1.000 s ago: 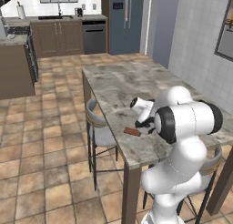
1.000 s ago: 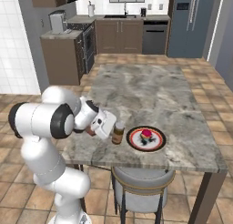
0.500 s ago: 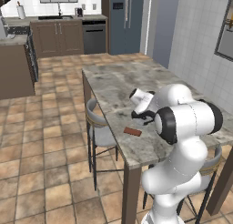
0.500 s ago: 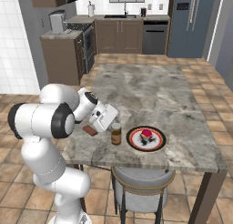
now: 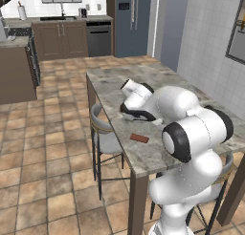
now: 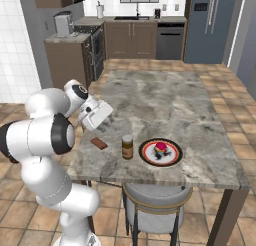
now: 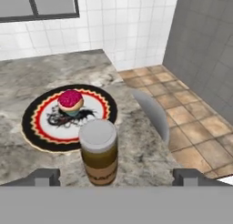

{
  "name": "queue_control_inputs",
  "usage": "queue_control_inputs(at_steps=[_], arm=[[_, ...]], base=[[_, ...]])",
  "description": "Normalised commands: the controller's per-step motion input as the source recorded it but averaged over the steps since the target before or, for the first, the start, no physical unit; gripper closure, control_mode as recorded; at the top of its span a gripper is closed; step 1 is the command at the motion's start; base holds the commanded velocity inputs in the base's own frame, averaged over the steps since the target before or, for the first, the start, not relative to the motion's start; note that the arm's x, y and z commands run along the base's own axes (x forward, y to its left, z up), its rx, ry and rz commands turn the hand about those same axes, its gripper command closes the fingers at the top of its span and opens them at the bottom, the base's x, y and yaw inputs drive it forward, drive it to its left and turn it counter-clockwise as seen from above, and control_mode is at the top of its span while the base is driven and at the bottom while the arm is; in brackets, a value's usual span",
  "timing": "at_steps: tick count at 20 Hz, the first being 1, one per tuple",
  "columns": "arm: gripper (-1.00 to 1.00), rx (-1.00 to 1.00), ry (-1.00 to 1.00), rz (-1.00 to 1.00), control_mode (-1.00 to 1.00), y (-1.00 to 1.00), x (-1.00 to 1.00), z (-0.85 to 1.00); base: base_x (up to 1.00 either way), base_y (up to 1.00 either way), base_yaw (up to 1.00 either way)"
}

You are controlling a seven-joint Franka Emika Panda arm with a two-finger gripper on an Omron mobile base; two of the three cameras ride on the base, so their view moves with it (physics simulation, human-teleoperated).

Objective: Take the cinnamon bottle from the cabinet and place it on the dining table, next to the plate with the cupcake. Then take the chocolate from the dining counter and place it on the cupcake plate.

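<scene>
Jaws spread wide, gripper [image 7: 116,177] empty; cinnamon bottle [image 6: 127,147] delivered upright on dining table [image 6: 165,97], just beside plate [image 6: 160,152] at its 9 o'clock; outstanding: chocolate [image 6: 98,143], lying at bottle's 9 o'clock, to plate.

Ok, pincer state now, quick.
Pincer: open, holding nothing. Its fingertips stand wide to either side of the cinnamon bottle, which stands free on the dining table beside the plate.
</scene>
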Motion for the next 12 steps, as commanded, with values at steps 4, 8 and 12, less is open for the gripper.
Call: queue_control_inputs(at_steps=[4,8,12], arm=[[-1.00,0.27,0.04,0.00,-1.00,0.71,-0.03,0.07],[-1.00,0.43,0.09,0.00,-1.00,0.22,-0.01,-0.16],[-1.00,0.37,-0.02,0.00,-1.00,0.10,0.00,-0.67]], base=[[0.00,0.00,0.00],[0.00,0.00,0.00],[0.00,0.00,0.00]])
